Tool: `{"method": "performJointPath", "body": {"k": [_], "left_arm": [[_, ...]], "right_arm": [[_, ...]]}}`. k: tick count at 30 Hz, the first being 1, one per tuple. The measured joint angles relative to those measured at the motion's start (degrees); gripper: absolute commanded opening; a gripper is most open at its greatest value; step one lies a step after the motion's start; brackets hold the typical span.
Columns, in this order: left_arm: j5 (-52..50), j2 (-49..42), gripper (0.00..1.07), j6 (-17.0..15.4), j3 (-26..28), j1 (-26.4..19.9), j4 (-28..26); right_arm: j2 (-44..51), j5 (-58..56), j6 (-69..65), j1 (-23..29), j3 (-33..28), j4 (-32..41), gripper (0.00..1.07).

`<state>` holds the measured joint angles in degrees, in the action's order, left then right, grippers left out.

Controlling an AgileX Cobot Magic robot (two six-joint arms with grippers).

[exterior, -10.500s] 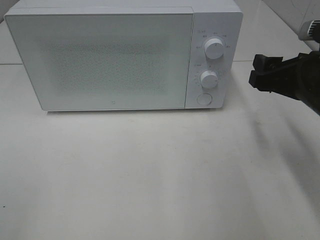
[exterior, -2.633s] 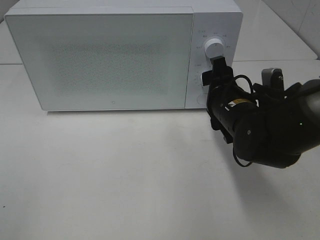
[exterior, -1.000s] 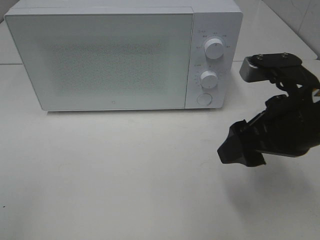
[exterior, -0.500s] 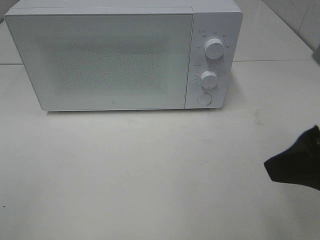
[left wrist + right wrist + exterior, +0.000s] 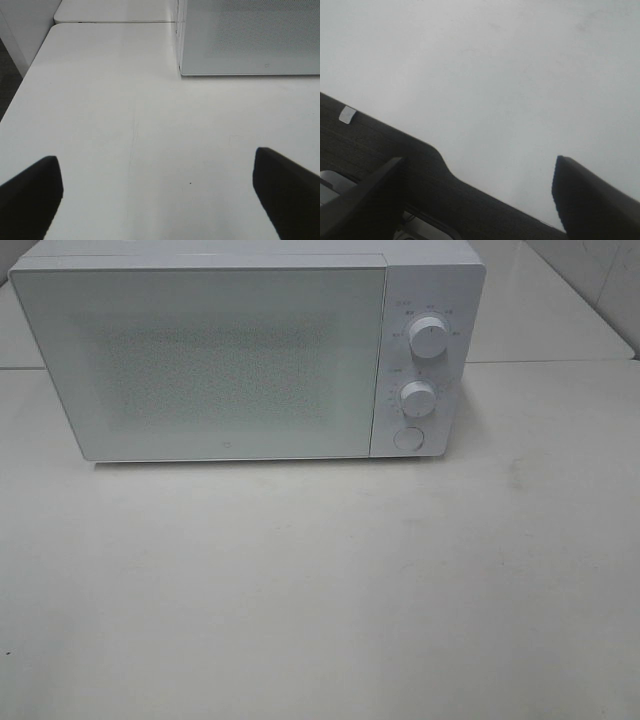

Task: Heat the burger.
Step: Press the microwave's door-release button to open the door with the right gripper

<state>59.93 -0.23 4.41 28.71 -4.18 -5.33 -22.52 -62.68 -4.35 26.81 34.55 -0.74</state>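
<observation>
The burger is out of view in every frame. A white microwave [image 5: 250,355] stands at the back of the table with its door shut; two round knobs [image 5: 428,337] and a round button [image 5: 407,439] are on its right panel. Its lower front corner also shows in the left wrist view [image 5: 250,37]. My left gripper [image 5: 160,190] is open and empty over the bare table, left of the microwave. My right gripper [image 5: 480,195] is open and empty over the white table near its edge. Neither arm shows in the exterior high view.
The white table [image 5: 320,590] stretches in front of the microwave. In the left wrist view the table's edge [image 5: 22,85] and a seam to a second tabletop [image 5: 115,22] show. In the right wrist view dark floor [image 5: 380,150] lies past the table's edge.
My right arm turned the microwave's lower knob, then drew back to the lower right and left the exterior high view. The microwave stays shut.
</observation>
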Motion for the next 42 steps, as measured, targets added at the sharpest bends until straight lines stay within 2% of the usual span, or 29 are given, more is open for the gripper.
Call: {"method": "performJointPath", "body": {"k": [4, 5, 6, 8, 9, 11, 14, 16, 24, 38, 42], "left_arm": [[0.0, 0.0, 0.98, 0.0, 0.0, 0.0, 0.0], [0.0, 0.0, 0.98, 0.0, 0.0, 0.0, 0.0], [0.0, 0.0, 0.98, 0.0, 0.0, 0.0, 0.0], [0.0, 0.0, 0.98, 0.0, 0.0, 0.0, 0.0], [0.0, 0.0, 0.98, 0.0, 0.0, 0.0, 0.0], [0.0, 0.0, 0.98, 0.0, 0.0, 0.0, 0.0], [0.0, 0.0, 0.98, 0.0, 0.0, 0.0, 0.0], [0.0, 0.0, 0.98, 0.0, 0.0, 0.0, 0.0], [0.0, 0.0, 0.98, 0.0, 0.0, 0.0, 0.0], [0.0, 0.0, 0.98, 0.0, 0.0, 0.0, 0.0], [0.0, 0.0, 0.98, 0.0, 0.0, 0.0, 0.0]], "right_arm": [[3.6, -0.7, -1.5, -3.4, -2.8, -1.3, 0.76], [5.3, -0.6, -1.7, -6.2, -3.2, -1.5, 0.76], [5.3, -0.6, -1.7, -6.2, -3.2, -1.5, 0.76], [8.5, 1.1, -1.7, -10.6, -3.8, -1.8, 0.76], [8.5, 1.1, -1.7, -10.6, -3.8, -1.8, 0.76], [12.2, 2.4, -1.4, -14.2, -5.0, -1.8, 0.76], [13.4, 2.5, -1.3, -14.9, -5.2, -1.8, 0.76], [17.5, 2.6, -1.3, -16.3, -5.3, -1.8, 0.76], [22.8, 2.7, -1.3, -16.3, -5.4, -1.8, 0.76], [22.6, 3.1, -1.3, -16.3, -5.3, -1.4, 0.76], [17.8, 6.3, -1.3, -16.3, -4.5, -0.6, 0.76]]}}
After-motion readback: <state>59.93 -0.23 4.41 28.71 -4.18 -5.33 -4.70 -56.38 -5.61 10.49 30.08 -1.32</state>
